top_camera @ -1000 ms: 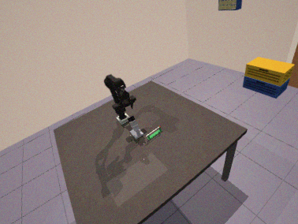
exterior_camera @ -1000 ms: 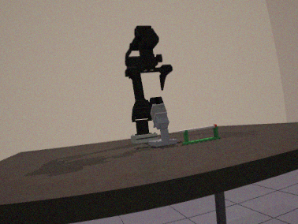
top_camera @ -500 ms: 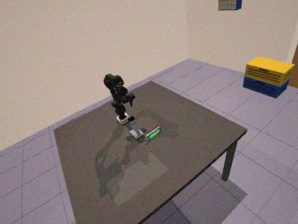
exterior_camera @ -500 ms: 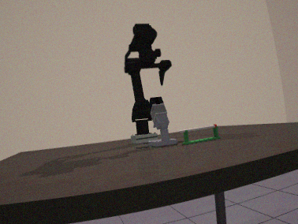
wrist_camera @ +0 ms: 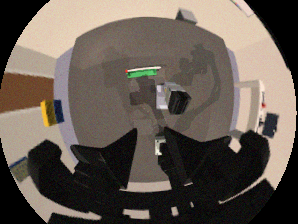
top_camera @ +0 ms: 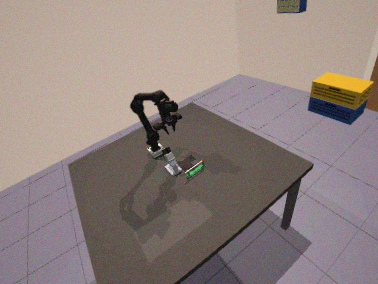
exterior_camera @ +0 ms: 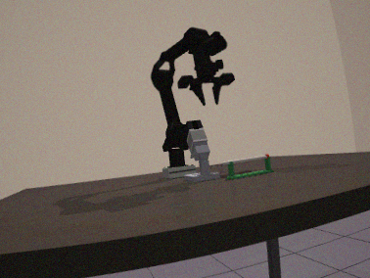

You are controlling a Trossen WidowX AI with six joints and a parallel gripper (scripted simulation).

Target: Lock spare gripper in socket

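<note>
My gripper is partly open and empty, pointing down, high above the table and clear of everything. A grey stepped mount stands upright below it, with a black block at its top. A thin pale rod with a red end lies across the two posts of a green stand, beside the mount. The socket's opening and the spigot are too small to tell, and I cannot tell the spare gripper apart from the mount.
The dark table carries the arm's pale base, close behind the mount. The arm's shadow falls across the table. Yellow and blue crates stand on the floor, away from the table.
</note>
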